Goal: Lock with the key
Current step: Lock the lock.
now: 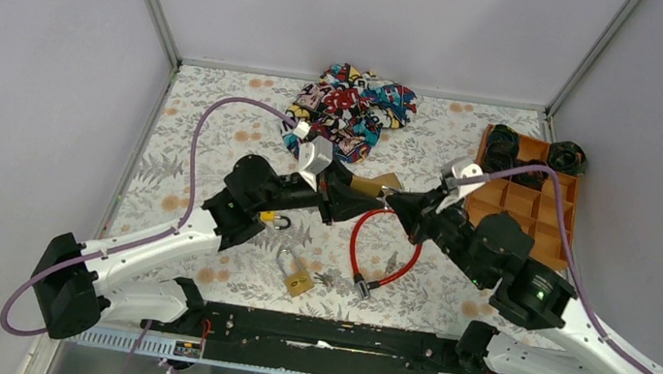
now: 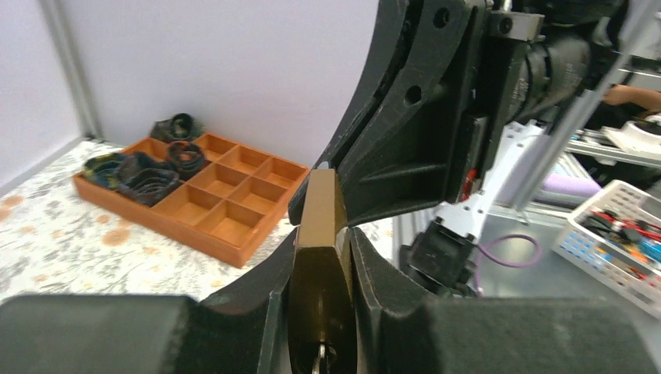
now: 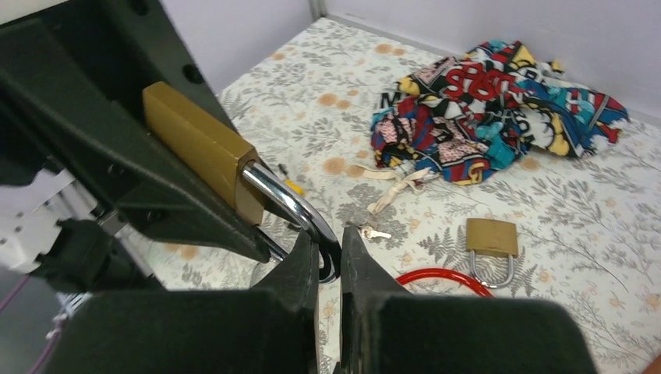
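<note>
A brass padlock [image 1: 370,186] is held above the table between both arms. My left gripper [image 1: 350,190] is shut on its body, which fills the gap between the fingers in the left wrist view [image 2: 319,257]. A bit of metal [image 2: 319,360] shows at the body's near end; I cannot tell whether it is a key. My right gripper [image 1: 401,200] is shut on the padlock's steel shackle [image 3: 290,204], just below the brass body [image 3: 201,148]. A small loose key [image 3: 376,232] lies on the table beyond the right fingertips.
A red cable lock [image 1: 387,254] lies under the grippers. A second brass padlock [image 1: 297,277] with keys [image 1: 326,278] lies near the front, and a small yellow lock [image 1: 274,220] to the left. A colourful cloth [image 1: 354,102] is at the back and an orange tray [image 1: 526,200] at right.
</note>
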You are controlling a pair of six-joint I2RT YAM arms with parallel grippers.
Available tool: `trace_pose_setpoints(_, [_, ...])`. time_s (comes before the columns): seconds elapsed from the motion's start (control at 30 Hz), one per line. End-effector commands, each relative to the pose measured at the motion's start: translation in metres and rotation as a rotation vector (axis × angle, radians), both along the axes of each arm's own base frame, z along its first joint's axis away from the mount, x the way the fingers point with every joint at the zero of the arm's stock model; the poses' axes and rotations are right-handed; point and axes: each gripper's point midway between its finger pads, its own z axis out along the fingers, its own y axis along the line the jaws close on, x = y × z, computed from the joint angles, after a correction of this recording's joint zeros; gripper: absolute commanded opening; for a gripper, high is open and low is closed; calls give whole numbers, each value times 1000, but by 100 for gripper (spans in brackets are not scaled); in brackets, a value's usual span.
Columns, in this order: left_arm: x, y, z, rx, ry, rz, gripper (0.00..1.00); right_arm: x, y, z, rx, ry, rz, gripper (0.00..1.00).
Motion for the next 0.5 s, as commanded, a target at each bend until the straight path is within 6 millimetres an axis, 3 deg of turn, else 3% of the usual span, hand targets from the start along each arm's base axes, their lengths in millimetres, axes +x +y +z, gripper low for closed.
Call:
trace_pose_setpoints(0.0, [-26, -10, -32, 95, 63, -140, 0, -73, 26, 100, 288, -152, 378, 0])
trace_pose_setpoints(0.07, [-35, -8, -17, 43, 67, -182, 0, -75, 25, 90, 233, -142, 392, 1])
trace_pose_setpoints(0.27, [-62, 0, 22, -41, 60, -311, 0, -90, 19, 67, 66, -134, 479, 46])
trace_pose_setpoints(0.37, [-69, 7, 37, -60, 57, -340, 0, -100, -2, 53, -3, -133, 490, 67])
trace_pose_setpoints(0.47, [-71, 13, 45, -71, 57, -348, 0, -122, -23, 64, 13, -143, 555, 85])
